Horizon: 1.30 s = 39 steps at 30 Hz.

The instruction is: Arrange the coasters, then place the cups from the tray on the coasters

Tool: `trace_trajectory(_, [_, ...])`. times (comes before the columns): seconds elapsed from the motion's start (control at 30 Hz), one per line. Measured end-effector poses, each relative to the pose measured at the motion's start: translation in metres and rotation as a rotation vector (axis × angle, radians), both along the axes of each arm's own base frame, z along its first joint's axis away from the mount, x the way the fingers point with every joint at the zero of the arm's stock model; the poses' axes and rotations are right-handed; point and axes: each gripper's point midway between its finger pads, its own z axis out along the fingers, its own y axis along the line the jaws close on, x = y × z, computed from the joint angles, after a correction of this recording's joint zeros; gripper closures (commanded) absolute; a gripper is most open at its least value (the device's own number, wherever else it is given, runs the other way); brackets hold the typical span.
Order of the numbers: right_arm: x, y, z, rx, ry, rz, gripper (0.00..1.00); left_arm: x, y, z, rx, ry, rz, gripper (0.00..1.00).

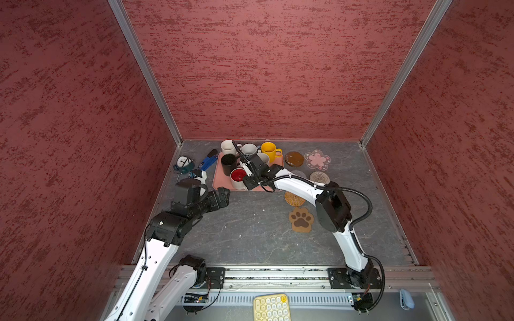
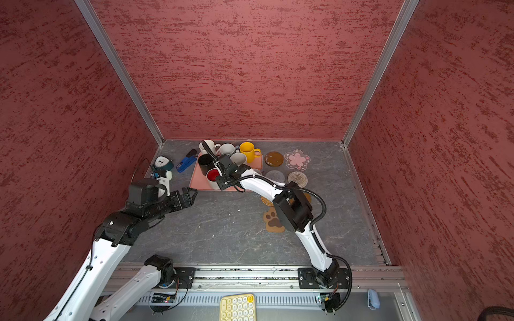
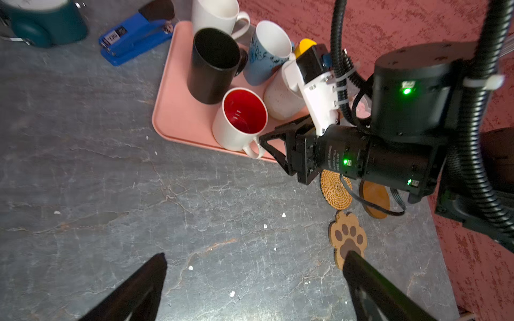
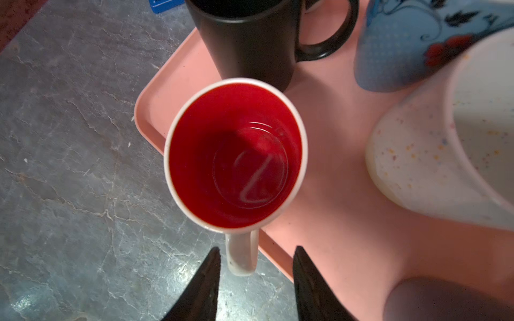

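The salmon-pink tray holds several cups: black, plain white, light blue, yellow, speckled white and white with a red inside. My right gripper is open, its fingers on either side of the red-inside cup's handle without touching it. My left gripper hangs wide open and empty over bare table left of the tray. To the right lie the coasters: amber disc, pink flower, grey crochet, beige woven, tan rattan, paw-print, another amber disc.
A teal alarm clock and a blue stapler lie left of the tray near the back wall. A pale yellow keypad sits outside the front rail. Red walls close in the table on three sides.
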Motion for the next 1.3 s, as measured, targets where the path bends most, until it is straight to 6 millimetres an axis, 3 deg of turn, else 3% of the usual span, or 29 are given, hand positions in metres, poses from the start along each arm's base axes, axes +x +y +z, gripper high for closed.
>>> trace_trajectory(0.2, [-0.01,0.009,0.007,0.007,0.003,0.011,0.48,-0.004,0.009,0.008,0.03,-0.022,0.017,0.0])
trace_trajectory(0.43, [-0.004,0.02,0.023,0.027,-0.021,0.005,0.49,-0.009,0.012,0.006,0.04,-0.023,0.019,0.0])
trace_trajectory(0.6, [0.004,0.024,0.006,-0.004,-0.011,-0.009,0.5,-0.009,0.014,-0.003,0.049,-0.006,0.022,0.0])
trace_trajectory(1.03, [0.013,0.024,-0.005,-0.019,-0.01,-0.03,0.46,-0.005,0.016,-0.014,0.06,0.025,0.026,0.0])
trace_trajectory(1.13, [0.014,0.024,-0.001,-0.018,-0.013,-0.03,0.45,-0.002,0.015,-0.015,0.056,0.031,0.022,0.0])
trace_trajectory(1.3, [0.018,0.027,0.024,0.002,-0.041,-0.032,0.43,-0.001,0.014,-0.014,0.05,0.029,0.015,0.0])
